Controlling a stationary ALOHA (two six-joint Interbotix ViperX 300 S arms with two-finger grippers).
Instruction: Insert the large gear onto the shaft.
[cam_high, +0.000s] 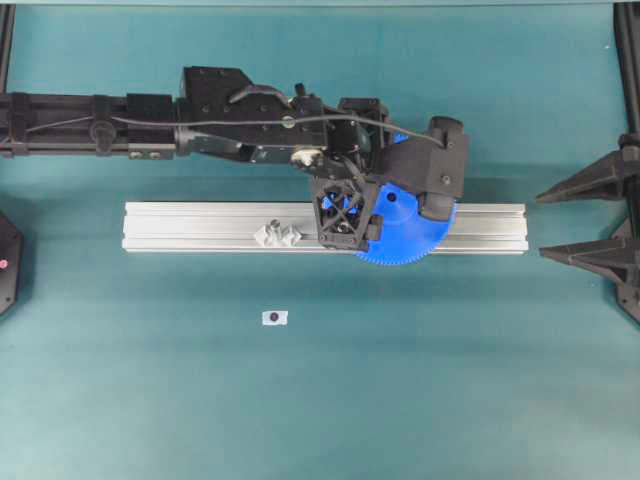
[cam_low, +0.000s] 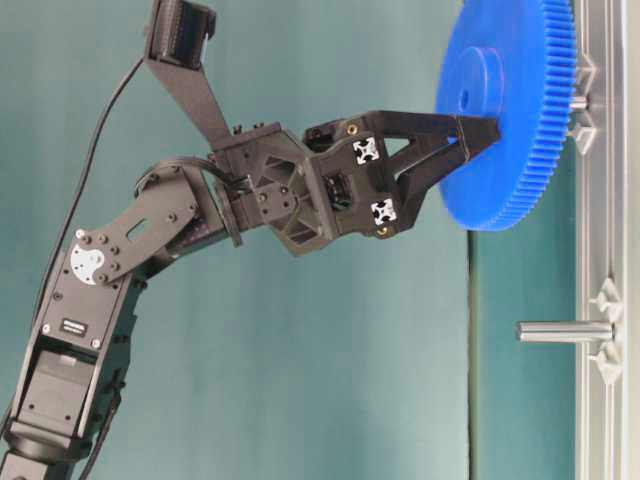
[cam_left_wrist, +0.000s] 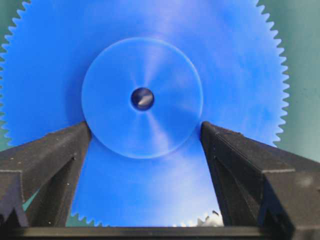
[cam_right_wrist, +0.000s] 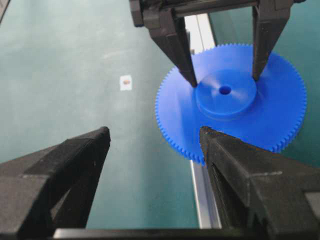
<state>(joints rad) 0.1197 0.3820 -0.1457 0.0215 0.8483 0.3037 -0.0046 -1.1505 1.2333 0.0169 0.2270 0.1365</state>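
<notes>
Left gripper (cam_left_wrist: 142, 137): matte black fingers pinch large gear's (cam_left_wrist: 150, 60) smooth round hub.
Large gear: toothed blue plastic, over ribbed aluminium rail (cam_high: 200, 228).
Right gripper (cam_right_wrist: 155, 137): spread wide, holding nothing.

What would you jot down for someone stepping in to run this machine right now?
Left pincer: closed on the large gear, fingertips on both sides of its raised hub.
Right pincer: open, empty, off to the side.
Things: the gear sits over the rail, with the shaft showing inside its centre hole; the second pin stands bare.
Done: the gear looks threaded onto the shaft.
Left: check that it is fully seated, let go, back the left arm away.
</notes>
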